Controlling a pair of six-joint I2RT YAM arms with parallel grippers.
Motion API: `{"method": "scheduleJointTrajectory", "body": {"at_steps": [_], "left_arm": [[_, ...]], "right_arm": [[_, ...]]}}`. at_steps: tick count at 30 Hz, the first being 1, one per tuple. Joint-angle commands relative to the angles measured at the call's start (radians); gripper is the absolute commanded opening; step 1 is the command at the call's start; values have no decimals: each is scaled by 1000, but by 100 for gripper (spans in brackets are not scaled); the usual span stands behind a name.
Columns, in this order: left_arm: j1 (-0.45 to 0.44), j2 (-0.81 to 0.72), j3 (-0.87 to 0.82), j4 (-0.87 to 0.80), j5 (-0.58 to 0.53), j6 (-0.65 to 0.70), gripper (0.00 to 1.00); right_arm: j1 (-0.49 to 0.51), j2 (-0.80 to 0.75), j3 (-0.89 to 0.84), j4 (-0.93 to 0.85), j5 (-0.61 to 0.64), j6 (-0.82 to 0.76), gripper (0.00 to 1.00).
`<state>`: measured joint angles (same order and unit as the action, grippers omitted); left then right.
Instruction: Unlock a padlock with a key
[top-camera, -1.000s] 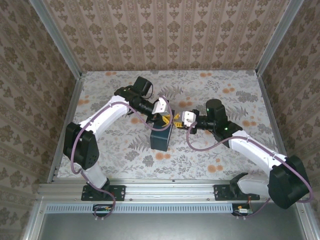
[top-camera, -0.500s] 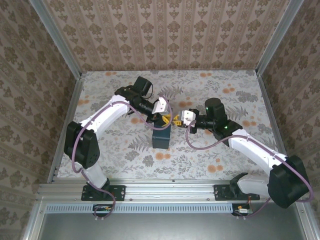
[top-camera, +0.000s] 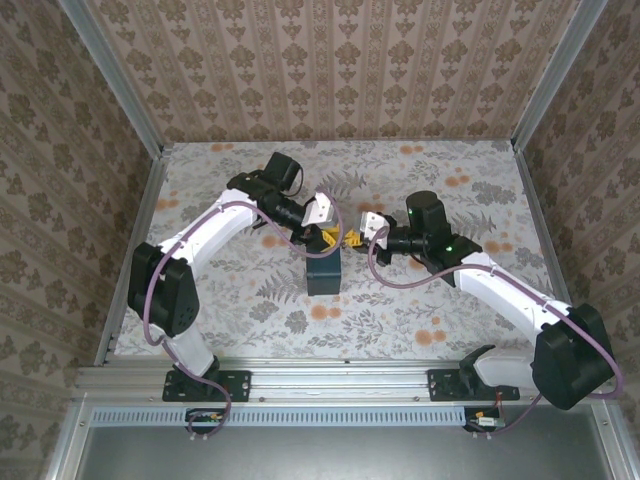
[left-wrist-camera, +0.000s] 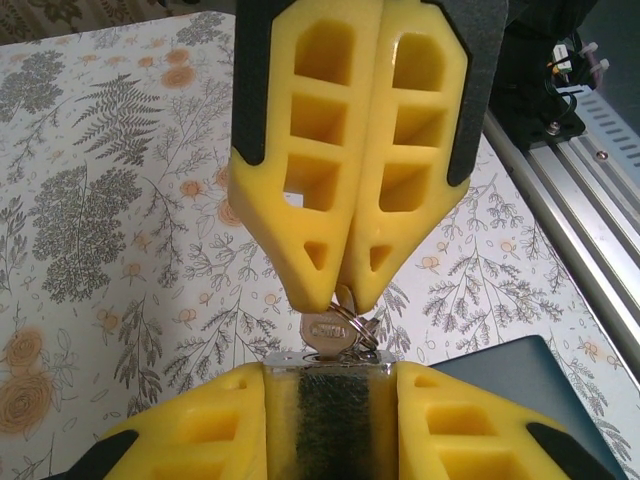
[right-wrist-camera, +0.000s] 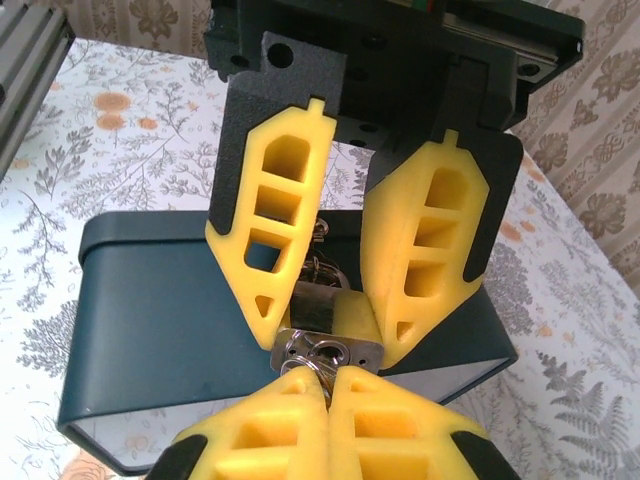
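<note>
The small silver padlock (right-wrist-camera: 326, 338) is clamped between my left gripper's (right-wrist-camera: 335, 333) yellow fingers, keyhole end facing the right gripper. In the left wrist view the padlock (left-wrist-camera: 330, 410) sits between the left gripper's (left-wrist-camera: 330, 372) pads. The key (left-wrist-camera: 328, 332), with a split ring on its head, is pinched in my shut right gripper (left-wrist-camera: 331, 300) and its blade stands in the keyhole. From the right wrist, the right gripper (right-wrist-camera: 328, 375) holds the key (right-wrist-camera: 318, 362) at the keyhole. The shackle is partly hidden behind the fingers. Both grippers meet over the blue box (top-camera: 323, 272).
The dark-blue box (right-wrist-camera: 160, 310) lies on the floral tablecloth (top-camera: 450, 310) directly below the grippers. Patterned walls enclose the table on three sides. An aluminium rail (left-wrist-camera: 590, 220) runs along the near edge.
My right gripper has closed its fingers, barely moving from its place. The left arm has stayed almost still.
</note>
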<state>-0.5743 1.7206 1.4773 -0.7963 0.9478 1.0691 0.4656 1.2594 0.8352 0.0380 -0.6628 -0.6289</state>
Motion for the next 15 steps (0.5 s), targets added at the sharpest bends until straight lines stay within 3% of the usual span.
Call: {"method": "scheduleJointTrajectory", "body": {"at_steps": [1, 4, 8, 9, 11, 15], "left_arm": [[-10, -8, 24, 63, 111, -9, 0], [-9, -9, 16, 74, 110, -19, 0], [-7, -11, 6, 77, 117, -21, 0], [-7, -10, 7, 72, 117, -18, 0], [-6, -10, 8, 65, 118, -12, 0], [-5, -7, 14, 40, 120, 6, 0]], "right_arm": [[15, -3, 13, 24, -67, 156, 0], [26, 1, 9, 55, -92, 244, 0], [59, 10, 9, 18, -95, 237, 0], [61, 10, 13, -11, -102, 207, 2], [62, 5, 11, -58, -90, 140, 15], [49, -17, 7, -92, -59, 32, 24]]}}
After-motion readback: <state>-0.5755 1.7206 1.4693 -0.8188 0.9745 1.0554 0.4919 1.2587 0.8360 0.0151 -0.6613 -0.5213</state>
